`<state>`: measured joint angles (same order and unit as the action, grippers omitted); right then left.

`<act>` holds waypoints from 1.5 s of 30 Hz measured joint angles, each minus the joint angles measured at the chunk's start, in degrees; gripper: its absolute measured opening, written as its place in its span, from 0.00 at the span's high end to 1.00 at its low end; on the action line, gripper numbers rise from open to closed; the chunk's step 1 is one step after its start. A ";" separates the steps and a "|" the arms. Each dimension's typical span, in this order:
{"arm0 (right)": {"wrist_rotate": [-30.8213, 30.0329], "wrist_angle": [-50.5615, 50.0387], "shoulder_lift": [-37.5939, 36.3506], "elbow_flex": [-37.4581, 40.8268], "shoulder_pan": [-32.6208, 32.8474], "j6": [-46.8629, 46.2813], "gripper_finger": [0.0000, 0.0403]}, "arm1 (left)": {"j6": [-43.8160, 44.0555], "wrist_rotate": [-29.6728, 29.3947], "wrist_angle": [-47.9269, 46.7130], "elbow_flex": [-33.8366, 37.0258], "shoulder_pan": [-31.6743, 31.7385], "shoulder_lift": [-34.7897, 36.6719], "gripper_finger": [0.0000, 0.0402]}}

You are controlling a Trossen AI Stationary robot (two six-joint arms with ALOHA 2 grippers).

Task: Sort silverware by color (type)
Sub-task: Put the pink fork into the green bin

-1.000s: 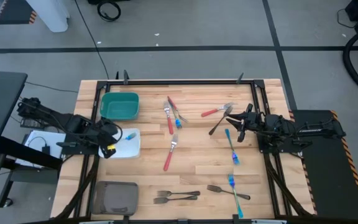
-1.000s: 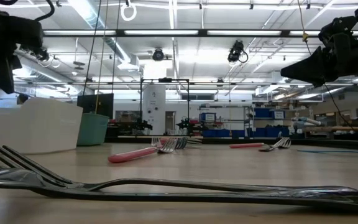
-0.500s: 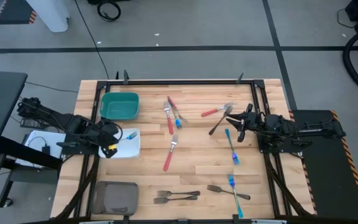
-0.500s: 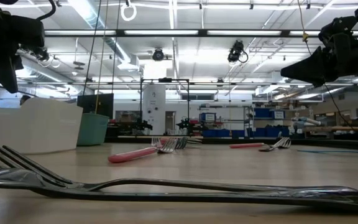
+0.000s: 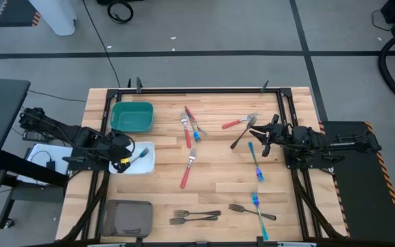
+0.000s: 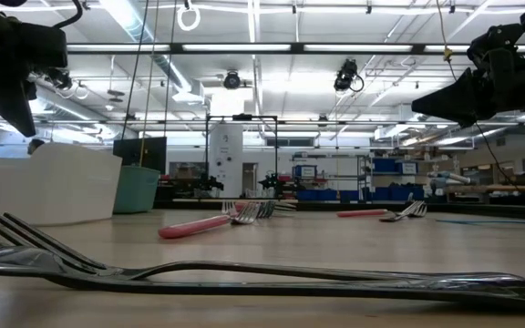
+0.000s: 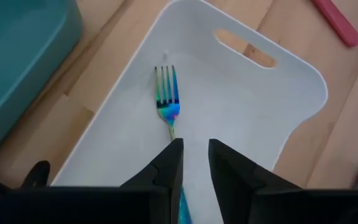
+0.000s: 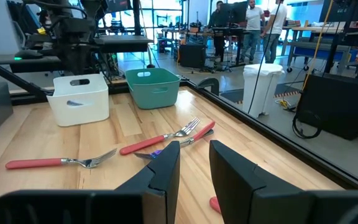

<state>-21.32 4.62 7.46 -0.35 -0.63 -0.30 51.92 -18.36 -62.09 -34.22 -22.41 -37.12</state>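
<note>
Bins: green bin (image 5: 132, 116) beside white bin (image 5: 142, 165); grey bin (image 5: 128, 218) apart.

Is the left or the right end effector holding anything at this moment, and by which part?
Nothing is held. The left end effector stands open above the blue iridescent fork lying in the white bin; the right end effector is open, empty.

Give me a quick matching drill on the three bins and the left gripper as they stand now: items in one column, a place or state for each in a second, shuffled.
Items:
1. green plastic bin
2. white handled bin
3. dark grey bin
4. left gripper

Places or states:
A. at the table's near left corner
B. holds one blue iridescent fork
C. at the table's far left, beyond the white bin
D. open, just above the white bin

Pairs: 1-C, 2-B, 3-A, 4-D
</note>
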 joint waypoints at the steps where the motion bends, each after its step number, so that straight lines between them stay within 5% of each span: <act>1: 0.00 0.00 0.01 -0.01 0.00 0.01 0.76 | 0.00 -0.04 0.09 0.00 0.00 0.00 0.79; 11: 0.00 0.00 0.00 0.00 0.00 0.00 0.76 | -1.66 -3.09 7.87 0.00 0.00 -0.02 0.78; 24: 0.00 0.54 0.02 0.00 0.00 0.25 0.76 | -20.74 -9.37 25.39 0.00 0.00 -0.04 0.78; 36: -0.06 19.24 0.02 0.01 0.00 0.52 0.76 | -46.28 -19.19 47.92 0.00 0.61 -0.04 0.78; 45: 0.02 26.23 0.00 0.01 -0.01 -5.44 0.76 | -49.39 -19.18 49.34 0.04 4.62 -0.84 0.78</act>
<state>-21.30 30.85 7.46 -0.34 -0.64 -5.73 2.53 -37.54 -12.76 -34.17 -17.80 -37.96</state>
